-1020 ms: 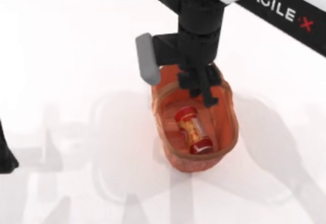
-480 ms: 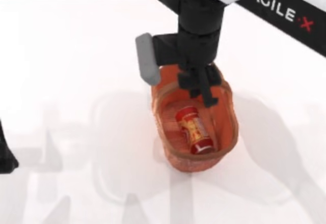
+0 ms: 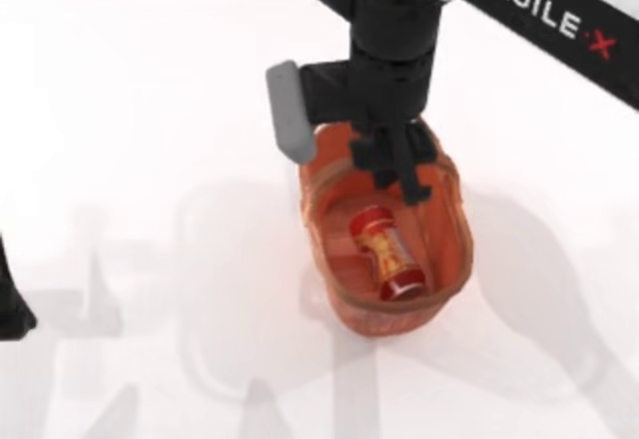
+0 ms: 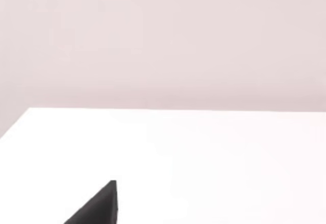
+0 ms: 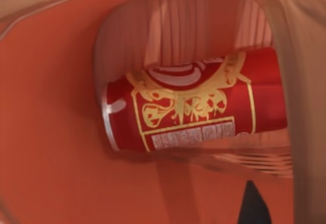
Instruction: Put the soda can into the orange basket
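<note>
The soda can (image 3: 387,254) lies on its side on the slatted floor of the orange basket (image 3: 318,259), free of any grip. In the right wrist view the soda can (image 5: 188,107) fills the middle, with the basket's orange wall (image 5: 51,107) beside it and the brown handle (image 5: 300,81) crossing in front. My right gripper (image 3: 399,175) hangs open over the basket's far end, just above the can, with one dark fingertip (image 5: 250,206) showing. My left arm (image 3: 10,309) is parked at the table's left edge, with one fingertip (image 4: 99,206) over bare table.
The basket stands near the middle of the white table (image 3: 150,160). My right arm's black link with the AgileX lettering (image 3: 549,20) reaches in from the upper right, and a grey part (image 3: 290,110) of it juts out left of the basket's far end.
The can has shifted slightly to the right along with the basket. My right gripper has stayed almost in place above it, and the left arm has not moved.
</note>
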